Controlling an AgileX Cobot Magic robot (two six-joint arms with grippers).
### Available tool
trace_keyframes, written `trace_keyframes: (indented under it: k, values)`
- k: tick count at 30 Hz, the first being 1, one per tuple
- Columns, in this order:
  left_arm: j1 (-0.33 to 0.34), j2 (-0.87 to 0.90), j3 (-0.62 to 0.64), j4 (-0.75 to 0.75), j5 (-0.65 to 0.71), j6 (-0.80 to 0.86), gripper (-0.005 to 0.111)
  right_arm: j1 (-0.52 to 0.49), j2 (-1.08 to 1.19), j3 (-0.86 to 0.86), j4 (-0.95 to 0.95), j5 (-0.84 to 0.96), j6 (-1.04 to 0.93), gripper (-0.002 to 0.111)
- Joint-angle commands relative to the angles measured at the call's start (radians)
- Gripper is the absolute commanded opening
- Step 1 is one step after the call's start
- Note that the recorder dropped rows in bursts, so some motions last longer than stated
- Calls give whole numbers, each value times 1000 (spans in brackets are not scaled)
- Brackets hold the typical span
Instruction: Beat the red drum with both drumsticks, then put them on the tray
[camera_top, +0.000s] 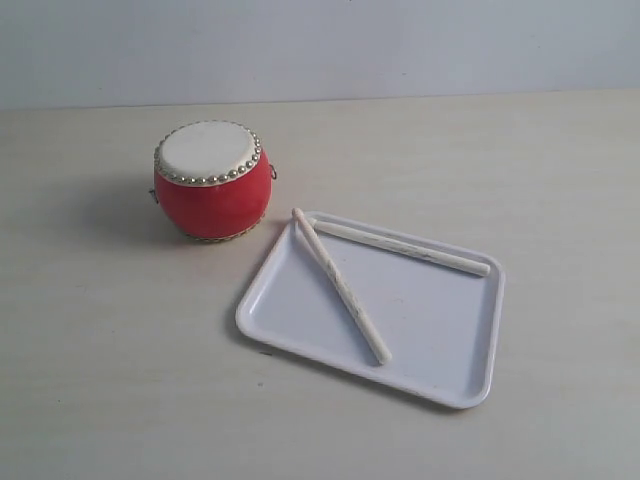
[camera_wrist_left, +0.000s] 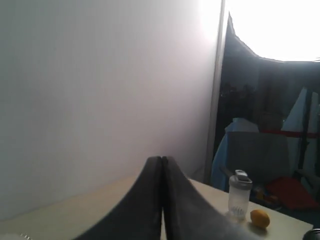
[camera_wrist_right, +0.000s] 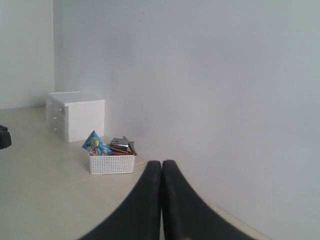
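While neither arm shows in the exterior view, the tabletop reads clearly. Red drum (camera_top: 212, 180) stands upright on the pale table (camera_top: 90, 380), cream skin up, studs ringing the top, toward the back-left of the shot. Tray (camera_top: 440, 340) lies flat just beside it, front-right, set at an angle w/ one corner aimed at the drum; close, but can't tell if they touch.

First drumstick (camera_top: 340, 285) runs diagonally across the tray floor, one end poking over the rim at the corner nearest the drum. Second drumstick (camera_top: 400, 245) lies along the tray's far long side, inside the rim. The two ends nearest the drum sit close together and the sticks spread apart from there, a V shape. Whether those ends touch, can't tell.

Over to the left wrist cam: left gripper (camera_wrist_left: 162, 159) is clenched, dark fingers pressed flat vs each other, nothing between 'em, facing a plain white wall. Beyond it on a pale surface there's a clear shaker bottle (camera_wrist_left: 239, 195) and a small orange-yellow fruit (camera_wrist_left: 260, 218) just beside it.

Right wrist cam, same story: right gripper (camera_wrist_right: 161, 162) has its jaws squeezed together, empty. Past it sits a white mesh basket (camera_wrist_right: 112, 163) w/ snack packets inside, and farther off a white drawer unit (camera_wrist_right: 76, 116) near the wall.
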Motion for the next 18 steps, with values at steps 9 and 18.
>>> trace_keyframes:
  k: [9,18]
  values:
    - [177,-1,176,-45,91,-26,0,0,-308,394,47,-172,-6,0]
    - [187,-1,298,-79,113,-26,0,0,-339,586,59,-226,-4,0]
